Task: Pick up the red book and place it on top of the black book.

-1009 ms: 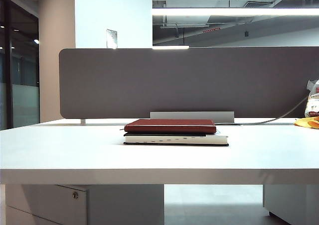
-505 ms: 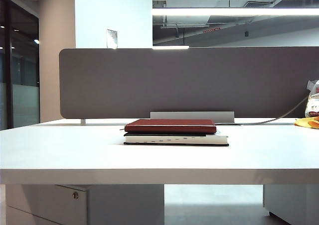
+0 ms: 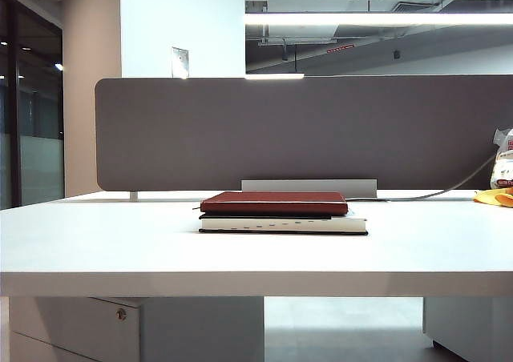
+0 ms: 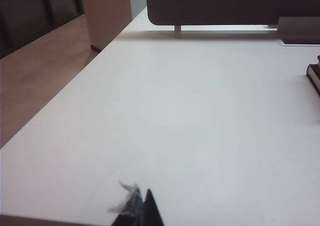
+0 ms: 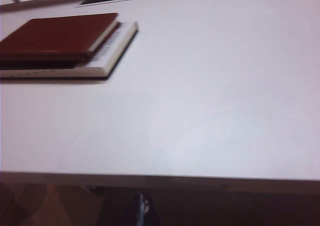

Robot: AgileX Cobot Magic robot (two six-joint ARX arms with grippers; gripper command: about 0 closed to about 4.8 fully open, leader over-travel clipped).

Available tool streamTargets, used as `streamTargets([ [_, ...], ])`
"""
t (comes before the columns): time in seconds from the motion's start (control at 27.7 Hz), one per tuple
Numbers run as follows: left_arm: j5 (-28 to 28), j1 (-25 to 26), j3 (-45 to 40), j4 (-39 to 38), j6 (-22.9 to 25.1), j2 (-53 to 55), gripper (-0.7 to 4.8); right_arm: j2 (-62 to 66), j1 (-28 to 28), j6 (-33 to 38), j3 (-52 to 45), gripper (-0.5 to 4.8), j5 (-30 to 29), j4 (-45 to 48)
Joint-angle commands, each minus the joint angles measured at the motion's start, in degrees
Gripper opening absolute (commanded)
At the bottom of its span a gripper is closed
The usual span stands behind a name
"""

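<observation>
Atop black book (image 3: 284, 225), red book (image 3: 274, 203) lengthwise

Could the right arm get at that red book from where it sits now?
Probably yes. The red book lies on the black book with only bare white table between it and the shut right pincer, back at the table's near edge. The shut left pincer is clear.

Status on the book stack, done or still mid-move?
Looks done: the red book lies flat on the black book, mid-table. In hand: nothing. The left gripper and right gripper are shut and empty, back at the table's near edge, away from the stack. Left: nothing visible.
</observation>
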Motion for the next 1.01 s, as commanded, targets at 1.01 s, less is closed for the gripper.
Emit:
streamTargets([
  [1.01, 0.2, -0.02, -0.02, 0.74, 0.04, 0.02, -0.05, -0.7, 10.84, -1.51, 0.22, -0.05, 6.29, 1.05],
])
